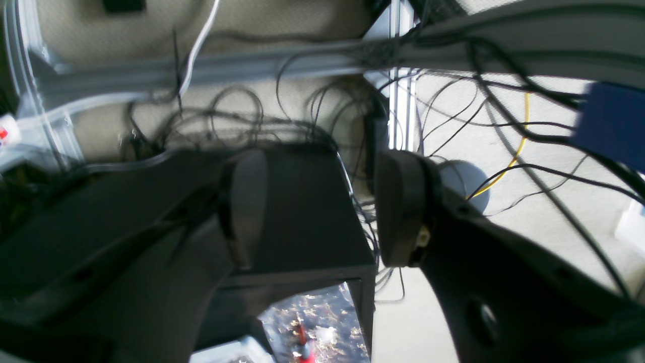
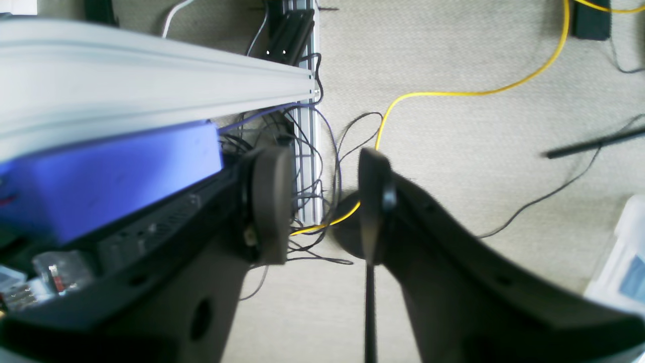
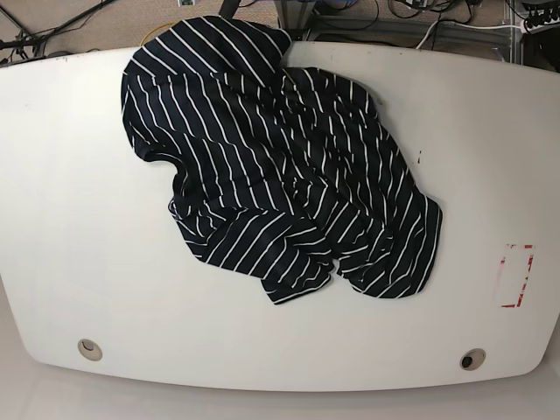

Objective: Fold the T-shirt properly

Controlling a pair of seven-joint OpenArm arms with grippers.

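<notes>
Left wrist view: left gripper (image 1: 322,206), jaws spread, nothing between them; below it a black box, a shiny bag, metal frame bars, floor and tangled cables (image 1: 302,116). T-shirt not in frame.

Right wrist view: right gripper (image 2: 325,206), jaws spread, empty, over carpet and a yellow cable (image 2: 453,93).

Base view: T-shirt (image 3: 280,175) crumpled mid-table (image 3: 70,262), reaching the far edge. Neither arm visible. Folding judged not begun; next, reach in and spread it flat. Sleeves and collar indistinguishable.

the t-shirt (image 3: 280,175) lies crumpled, its sleeves and collar hidden in folds, top edge overhanging the table (image 3: 70,219).
</notes>
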